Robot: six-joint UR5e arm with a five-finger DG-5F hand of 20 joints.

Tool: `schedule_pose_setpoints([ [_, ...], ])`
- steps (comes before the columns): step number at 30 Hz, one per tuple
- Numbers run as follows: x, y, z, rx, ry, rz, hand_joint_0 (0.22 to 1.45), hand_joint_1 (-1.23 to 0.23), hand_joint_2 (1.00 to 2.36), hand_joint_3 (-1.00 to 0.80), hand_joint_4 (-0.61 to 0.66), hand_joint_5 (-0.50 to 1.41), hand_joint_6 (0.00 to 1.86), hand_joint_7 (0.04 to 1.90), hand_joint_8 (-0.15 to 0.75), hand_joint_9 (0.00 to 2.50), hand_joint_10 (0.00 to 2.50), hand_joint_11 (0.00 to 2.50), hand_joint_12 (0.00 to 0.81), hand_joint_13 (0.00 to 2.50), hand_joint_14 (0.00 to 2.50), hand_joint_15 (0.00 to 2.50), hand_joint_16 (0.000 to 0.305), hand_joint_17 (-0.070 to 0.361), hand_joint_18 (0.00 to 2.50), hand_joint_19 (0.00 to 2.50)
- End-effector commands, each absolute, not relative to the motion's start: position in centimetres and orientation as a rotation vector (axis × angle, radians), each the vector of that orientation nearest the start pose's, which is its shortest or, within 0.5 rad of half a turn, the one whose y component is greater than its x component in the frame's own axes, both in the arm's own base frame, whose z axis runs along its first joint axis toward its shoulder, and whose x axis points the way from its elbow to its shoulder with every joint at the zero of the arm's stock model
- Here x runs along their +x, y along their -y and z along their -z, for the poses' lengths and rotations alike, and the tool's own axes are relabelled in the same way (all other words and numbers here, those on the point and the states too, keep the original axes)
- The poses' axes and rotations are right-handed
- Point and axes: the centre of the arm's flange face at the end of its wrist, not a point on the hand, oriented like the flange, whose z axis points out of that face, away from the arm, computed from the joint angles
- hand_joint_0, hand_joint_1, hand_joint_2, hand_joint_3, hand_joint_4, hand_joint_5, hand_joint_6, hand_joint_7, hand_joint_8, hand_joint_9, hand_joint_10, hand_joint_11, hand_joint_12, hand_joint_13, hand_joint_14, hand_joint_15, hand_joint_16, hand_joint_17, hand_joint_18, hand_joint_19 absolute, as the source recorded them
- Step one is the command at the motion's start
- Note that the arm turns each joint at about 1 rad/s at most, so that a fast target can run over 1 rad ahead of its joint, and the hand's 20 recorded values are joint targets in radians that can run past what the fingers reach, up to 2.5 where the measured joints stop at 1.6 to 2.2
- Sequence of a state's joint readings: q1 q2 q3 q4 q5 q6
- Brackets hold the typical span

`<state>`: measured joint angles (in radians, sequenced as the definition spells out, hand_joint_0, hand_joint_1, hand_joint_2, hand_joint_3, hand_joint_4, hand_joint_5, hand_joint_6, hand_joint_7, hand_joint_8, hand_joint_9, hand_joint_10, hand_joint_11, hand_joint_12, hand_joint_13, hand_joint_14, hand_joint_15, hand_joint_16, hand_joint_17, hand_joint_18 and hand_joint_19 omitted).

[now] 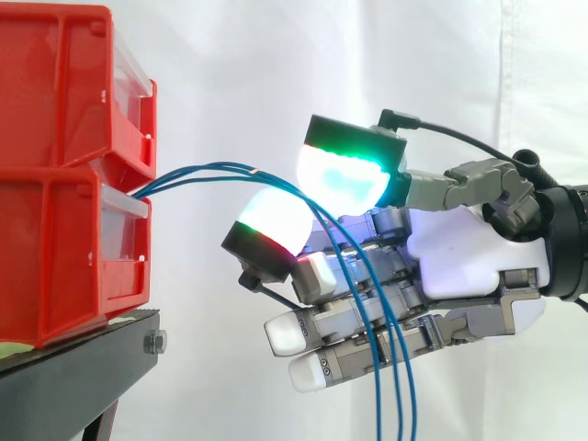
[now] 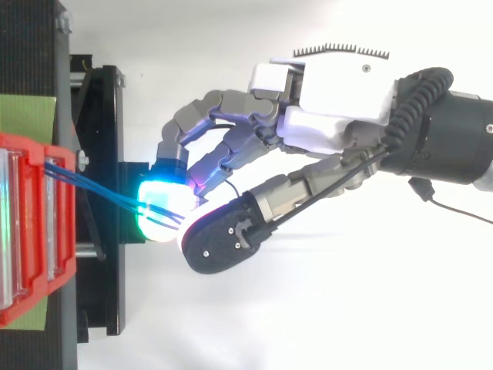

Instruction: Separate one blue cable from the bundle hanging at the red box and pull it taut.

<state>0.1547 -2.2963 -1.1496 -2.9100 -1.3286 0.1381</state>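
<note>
Red bins: two red bins [image 1: 55, 266] stacked at the left of the side view, one on top of the other, sitting on the black stand [image 1: 64, 381].
Backdrop: white curtain [image 1: 276, 55] behind everything.
Under the bins: from above, a green sheet [image 2: 27, 116] shows on the stand beside them.
Blue cables: here they are, the blue cables [image 1: 202, 173] coming out at the top of the lower bin's clear drawer [image 1: 124, 216] and running right in a shallow arc, close together.
Cables from above: the same strands [image 2: 100, 190] leave the bin front and fan slightly as they reach the glowing pad.
Hand: the hand [image 1: 459, 248] comes in from the right, palm side toward the bins, level with the lower bin and well clear of it.
Grip: the thumb pad [image 1: 344, 175], glowing green and white, sits above, and a finger pad [image 1: 271, 220], white with a red edge, sits just below it. The cables pass right between the two, pinched there as a bunch, none split off from the rest.
Other fingers: loosely curled lower down, white tips pointing toward the bins, holding nothing.
Past the pinch: the cables drop down across the front of those lower fingers and leave the bottom edge of the side view as three separate strands.
Tension: the run from bin to pinch bows gently upward, not a straight line.
</note>
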Motion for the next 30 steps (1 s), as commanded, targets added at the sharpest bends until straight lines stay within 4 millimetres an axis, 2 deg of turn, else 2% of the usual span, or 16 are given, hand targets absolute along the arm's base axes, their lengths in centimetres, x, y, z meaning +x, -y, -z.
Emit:
schedule_pose_setpoints([
  [1,76.05,4.03,-25.6,1.391,-1.127,-1.197,0.69,-0.79,1.0,-0.5,0.15,-0.23,0.92,0.81,0.295,0.92,0.02,1.06,0.3,0.79,0.02,0.42,0.03,0.067,0.55,0.23],
  [7,76.05,4.03,-25.6,1.391,-1.127,-1.197,0.7,-0.78,1.0,-0.5,0.11,-0.22,0.91,0.82,0.293,0.99,0.01,1.16,0.302,0.82,0.02,0.45,0.029,0.066,0.56,0.23],
  [11,76.09,4.01,-25.67,1.389,-1.128,-1.2,0.76,-0.84,1.01,-0.4,0.09,-0.23,0.92,0.93,0.293,0.99,0.01,1.15,0.305,0.83,0.02,0.46,0.029,0.066,0.56,0.24],
  [13,76.05,4.03,-25.6,1.391,-1.127,-1.197,0.78,-0.85,1.01,-0.36,0.09,-0.23,0.93,0.92,0.292,0.99,0.01,1.15,0.305,0.83,0.02,0.46,0.029,0.066,0.55,0.26],
  [16,76.03,4.04,-25.59,1.392,-1.129,-1.196,0.8,-0.85,1.01,-0.39,0.1,-0.23,0.93,0.88,0.291,0.99,0.01,1.2,0.302,0.85,0.02,0.52,0.029,0.065,0.55,0.28],
  [21,75.94,4.04,-25.51,1.397,-1.137,-1.191,0.8,-0.85,1.0,-0.47,0.11,-0.23,0.93,0.87,0.276,1.02,0.0,1.42,0.302,0.88,0.02,0.61,0.029,0.064,0.57,0.27],
  [23,75.94,4.04,-25.51,1.397,-1.137,-1.191,0.79,-0.85,1.0,-0.48,0.12,-0.23,0.93,0.86,0.27,1.01,0.09,1.49,0.3,0.91,0.02,0.68,0.029,0.064,0.57,0.27],
  [25,75.94,4.04,-25.51,1.397,-1.137,-1.191,0.79,-0.85,1.0,-0.49,0.12,-0.23,0.93,0.86,0.267,0.99,0.15,1.48,0.307,0.93,0.02,0.74,0.029,0.064,0.57,0.27],
  [27,75.94,4.04,-25.51,1.397,-1.137,-1.191,0.78,-0.85,1.0,-0.5,0.12,-0.23,0.93,0.86,0.269,0.94,0.34,1.41,0.314,0.96,0.03,0.83,0.029,0.065,0.58,0.27],
  [30,75.94,4.04,-25.51,1.397,-1.137,-1.191,0.77,-0.85,1.0,-0.5,0.13,-0.23,0.92,0.86,0.268,0.91,0.43,1.39,0.317,0.99,0.03,0.95,0.029,0.065,0.58,0.29],
])
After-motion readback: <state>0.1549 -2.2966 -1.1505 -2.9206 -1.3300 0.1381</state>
